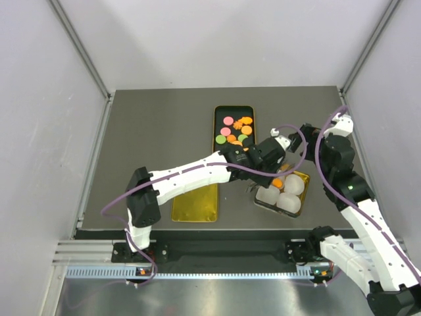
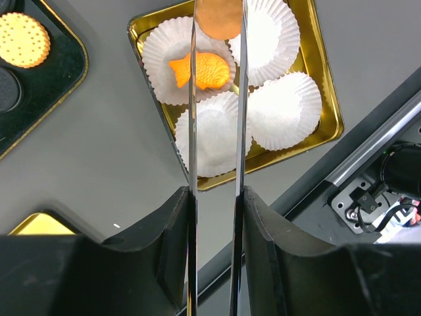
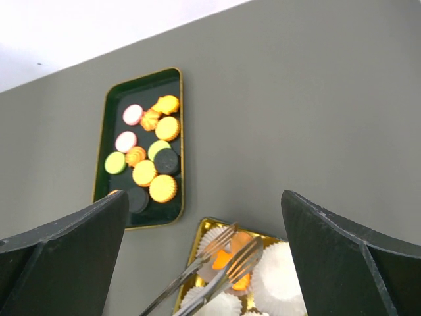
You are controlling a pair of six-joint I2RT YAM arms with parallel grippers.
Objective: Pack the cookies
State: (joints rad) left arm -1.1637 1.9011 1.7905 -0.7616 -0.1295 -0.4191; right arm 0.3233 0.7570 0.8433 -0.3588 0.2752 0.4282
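Several cookies (image 1: 235,130) in orange, pink, green and black lie in a black tray (image 1: 216,131), also in the right wrist view (image 3: 162,187). My left gripper (image 2: 217,194) is shut on metal tongs (image 2: 193,131). The tongs' tips pinch a round orange cookie (image 2: 219,16) above a gold tray (image 2: 329,125) of white paper cups. One cup holds an orange fish-shaped cookie (image 2: 199,70). In the top view the left gripper (image 1: 266,155) reaches over that gold tray (image 1: 301,209). My right gripper (image 3: 204,197) hangs open just behind it, holding nothing, with the tongs (image 3: 223,263) below it.
A gold lid (image 1: 195,204) lies flat near the table's front edge, left of the gold tray. The black tray's corner (image 2: 72,66) shows a round biscuit (image 2: 23,39). The table's front rail (image 2: 375,145) runs close beside the gold tray. Grey walls enclose the table.
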